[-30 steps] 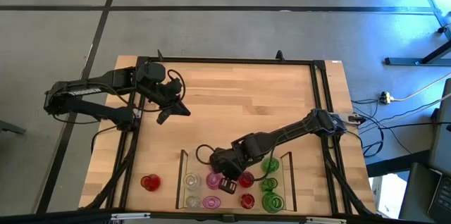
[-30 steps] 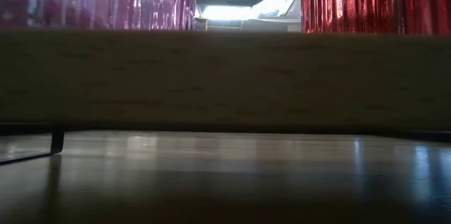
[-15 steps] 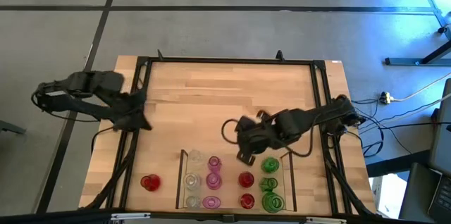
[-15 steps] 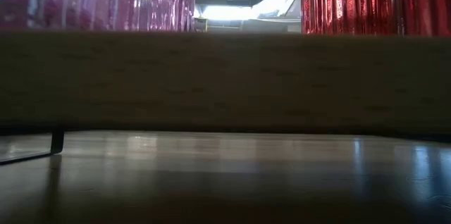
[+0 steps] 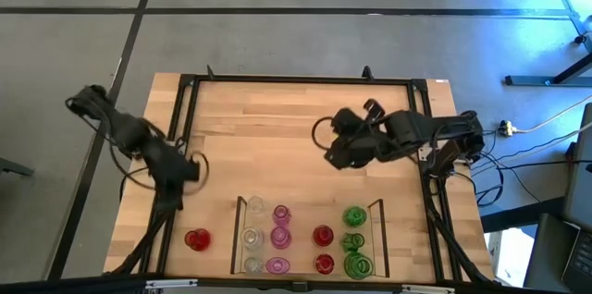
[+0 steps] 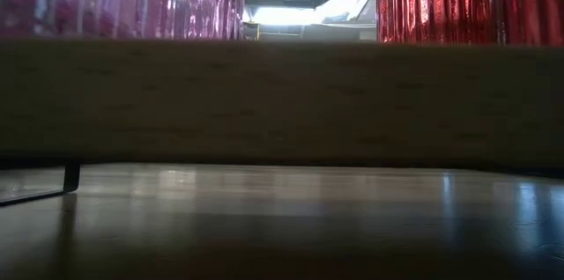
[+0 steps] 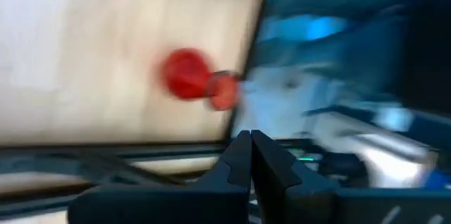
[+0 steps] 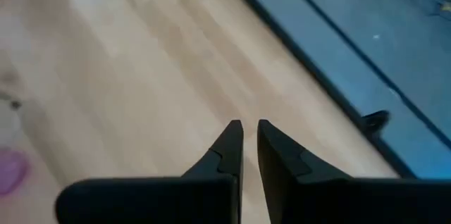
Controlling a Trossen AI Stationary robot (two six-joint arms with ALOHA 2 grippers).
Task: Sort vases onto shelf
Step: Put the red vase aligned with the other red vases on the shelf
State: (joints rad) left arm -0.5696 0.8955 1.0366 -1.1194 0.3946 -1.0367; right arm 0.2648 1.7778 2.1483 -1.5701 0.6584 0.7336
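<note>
The left gripper (image 7: pixel 250 155) sits at the table's (image 5: pixel 277 137) left edge, over the black frame rail, its fingers (image 7: pixel 235 162) pressed together and holding nothing. The right gripper (image 5: pixel 333 153) hangs over the bare wood on the right half of the table, well apart from the shelf (image 5: pixel 238 229); its fingers (image 8: pixel 227 146) stand narrow, a thin gap between them, with nothing in it. The shelf lies at the table's near edge and holds the vases in columns: clear ones (image 5: pixel 252 237) at the left, then pink (image 5: pixel 280 234), then red (image 5: pixel 322 236), then green (image 5: pixel 354 217) at the right. One red vase (image 5: pixel 196 239) stands alone on the table just left of the shelf, outside it; the left wrist view shows it as a red blur (image 7: pixel 187 73) near the table's edge. The low view shows pink and red glass above the shelf's wooden board, very close.
</note>
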